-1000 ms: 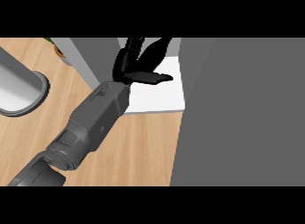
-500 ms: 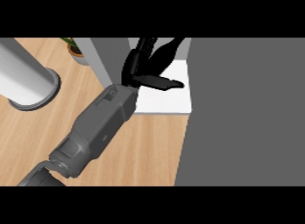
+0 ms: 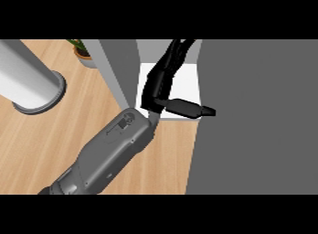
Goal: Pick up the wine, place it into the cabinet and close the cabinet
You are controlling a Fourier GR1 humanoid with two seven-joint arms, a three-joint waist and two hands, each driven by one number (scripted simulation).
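Note:
One grey forearm (image 3: 108, 155) comes in from the lower left and ends in my left hand (image 3: 160, 87), which reaches into the cabinet. Its fingers (image 3: 172, 55) lie straight along the white cabinet floor (image 3: 186, 82), and its thumb (image 3: 188, 109) sticks out to the right over the floor's front edge. The hand is open and holds nothing that I can see. The cabinet's grey side wall (image 3: 119, 68) stands just left of the hand. The dark grey door panel (image 3: 263, 119) fills the right side. No wine bottle shows. My right hand is out of view.
A tall pale grey cylinder (image 3: 23, 84) with a ringed base stands on the wooden counter (image 3: 40, 141) at the left. A small potted plant (image 3: 82, 51) sits at the back, beside the cabinet wall.
Everything has slid to the right in the view. The hand has drawn back toward the cabinet's front edge and its fingers have straightened.

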